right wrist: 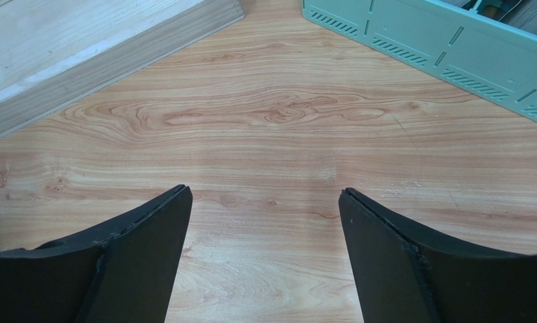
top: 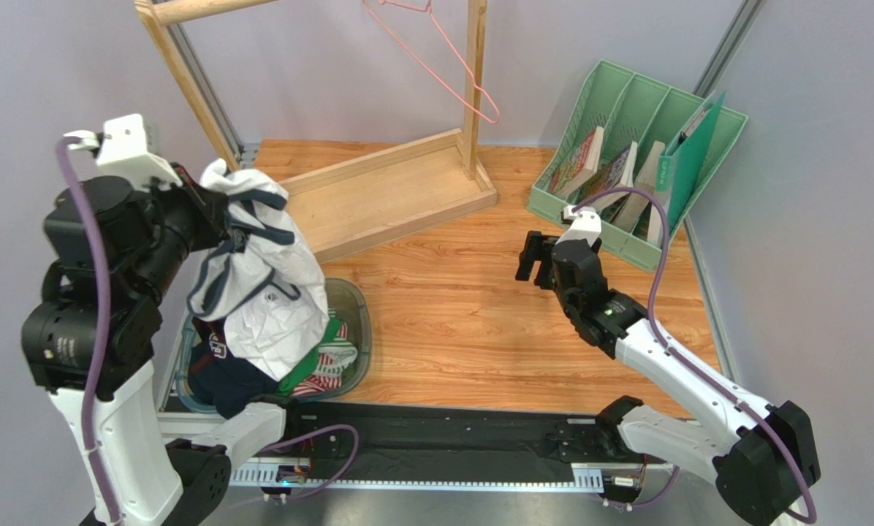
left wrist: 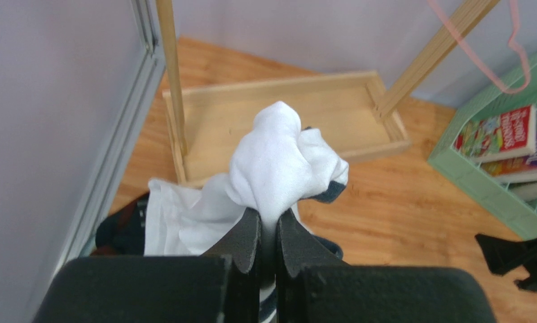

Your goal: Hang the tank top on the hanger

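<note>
Wooden worktop [top: 463, 307]: at its left edge the left gripper [left wrist: 269, 227] clamps the tank top [top: 260, 279] above a laundry basket [top: 356, 323]. The right gripper [right wrist: 264, 194] gapes, empty, mid-worktop. The pink hanger [left wrist: 468, 47] hangs on the far-edge wooden rack [top: 398, 192].

The tank top [top: 260, 274] hangs above the basket [top: 362, 329], hanger [top: 454, 55] behind at the rack [top: 392, 192]

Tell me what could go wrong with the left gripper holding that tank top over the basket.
The left gripper pinches only a bunched wad of the tank top, so its armholes may be hard to find. Its lower end reaches the basket and might drag garments out. The pink hanger hangs freely by the wooden rack; a nudge could drop it.
</note>
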Motion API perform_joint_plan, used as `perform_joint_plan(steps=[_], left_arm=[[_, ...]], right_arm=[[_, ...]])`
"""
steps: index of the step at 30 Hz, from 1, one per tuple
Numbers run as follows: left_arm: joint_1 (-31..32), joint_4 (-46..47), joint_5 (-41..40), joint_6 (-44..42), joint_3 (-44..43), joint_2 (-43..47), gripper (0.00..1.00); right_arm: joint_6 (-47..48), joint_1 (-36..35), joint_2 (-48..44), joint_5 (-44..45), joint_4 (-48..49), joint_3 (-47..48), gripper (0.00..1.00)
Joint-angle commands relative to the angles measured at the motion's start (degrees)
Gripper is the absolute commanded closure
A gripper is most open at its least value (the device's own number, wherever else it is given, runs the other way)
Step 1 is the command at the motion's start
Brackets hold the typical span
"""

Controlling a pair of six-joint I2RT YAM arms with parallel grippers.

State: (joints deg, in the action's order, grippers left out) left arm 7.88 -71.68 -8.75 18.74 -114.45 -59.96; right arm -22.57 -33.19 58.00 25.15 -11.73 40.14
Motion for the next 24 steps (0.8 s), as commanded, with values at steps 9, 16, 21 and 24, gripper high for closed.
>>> perform_joint_plan(steps=[9,16,21,24], left_arm=[[0.4,11.6,17.5,-5.6,-28.2,-14.0,1.00],[0.7,22.9,33.9,2.8,-30.8,-20.3,1.00],[4.5,32.4,36.5,4.2,-31.5,-24.1,1.00],[7.7,33.3,37.8,2.7,-32.8,-28.4,1.00]], right_arm=[[4.9,0.3,-1.4,1.6,0.8,5.7,0.13],[4.5,2.2,-3.3,2.5,0.0,5.7,0.12],[3.8,3.4,-4.0,3.4,-0.8,5.7,0.12],[3.8,3.9,-4.1,3.9,-1.4,5.9,0.12]])
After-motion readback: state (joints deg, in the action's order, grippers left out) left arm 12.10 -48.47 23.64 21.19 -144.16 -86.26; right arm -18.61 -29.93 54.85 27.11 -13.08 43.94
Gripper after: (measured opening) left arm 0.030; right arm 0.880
